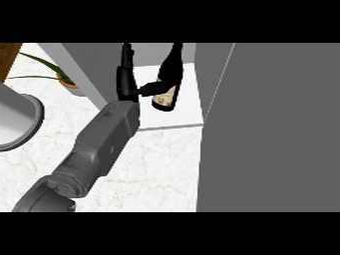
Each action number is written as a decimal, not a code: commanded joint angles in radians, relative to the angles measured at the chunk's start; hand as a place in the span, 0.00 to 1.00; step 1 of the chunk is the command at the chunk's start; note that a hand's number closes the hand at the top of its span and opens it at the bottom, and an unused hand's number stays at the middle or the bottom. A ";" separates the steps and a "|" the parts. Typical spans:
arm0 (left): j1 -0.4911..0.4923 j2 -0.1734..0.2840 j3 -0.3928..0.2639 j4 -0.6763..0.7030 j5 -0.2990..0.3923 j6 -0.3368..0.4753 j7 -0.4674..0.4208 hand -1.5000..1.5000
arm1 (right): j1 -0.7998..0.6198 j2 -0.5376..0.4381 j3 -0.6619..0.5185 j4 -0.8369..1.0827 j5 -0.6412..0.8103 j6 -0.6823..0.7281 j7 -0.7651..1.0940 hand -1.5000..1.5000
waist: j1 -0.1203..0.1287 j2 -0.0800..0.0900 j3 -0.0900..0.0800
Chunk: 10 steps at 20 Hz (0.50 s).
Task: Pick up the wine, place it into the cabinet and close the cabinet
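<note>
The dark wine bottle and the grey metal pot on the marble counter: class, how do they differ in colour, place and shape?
The dark wine bottle is black and slender; the grey metal pot is pale and wide. The bottle stands inside the white cabinet beside the hand; the pot sits out on the counter, untouched.

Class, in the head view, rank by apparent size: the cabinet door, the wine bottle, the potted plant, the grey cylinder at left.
1. cabinet door, largest, though nearest the camera.
2. grey cylinder, cut off.
3. wine bottle and potted plant look alike; unsure.
</note>
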 commanded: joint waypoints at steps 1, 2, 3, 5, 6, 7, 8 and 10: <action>0.048 0.040 0.001 0.011 -0.008 -0.080 -0.025 0.00 | -0.004 -0.006 -0.015 -0.023 -0.047 0.000 0.018 0.00 | 0.012 0.005 -0.004; 0.063 0.005 0.007 0.004 -0.004 -0.072 -0.047 0.00 | 0.002 0.018 0.039 -0.075 0.001 -0.033 0.053 0.00 | 0.019 -0.001 -0.004; 0.057 0.031 0.009 0.005 -0.002 -0.105 -0.042 0.00 | -0.013 -0.001 -0.011 -0.031 -0.035 -0.006 0.008 0.00 | 0.011 0.006 -0.004; 0.024 0.020 -0.007 0.009 -0.019 -0.095 -0.019 0.00 | 0.059 0.002 0.026 -0.080 -0.025 0.007 0.020 0.00 | 0.010 -0.001 -0.003; 0.064 0.001 -0.009 0.009 -0.013 -0.103 -0.060 0.00 | 0.044 0.014 0.028 -0.110 -0.034 -0.019 0.043 0.00 | 0.007 -0.003 -0.004; 0.071 0.001 -0.013 0.013 -0.024 -0.102 -0.070 0.00 | 0.020 -0.019 -0.023 -0.049 -0.069 0.008 0.031 0.00 | 0.015 0.000 -0.003; 0.051 0.001 0.001 0.009 -0.004 -0.120 -0.037 0.00 | 0.031 0.002 -0.003 -0.049 -0.055 0.007 0.002 0.00 | 0.014 -0.002 -0.003; 0.075 0.001 -0.016 0.012 -0.024 -0.145 -0.066 0.00 | 0.037 0.015 0.036 -0.047 -0.006 -0.002 0.001 0.00 | 0.022 -0.002 -0.003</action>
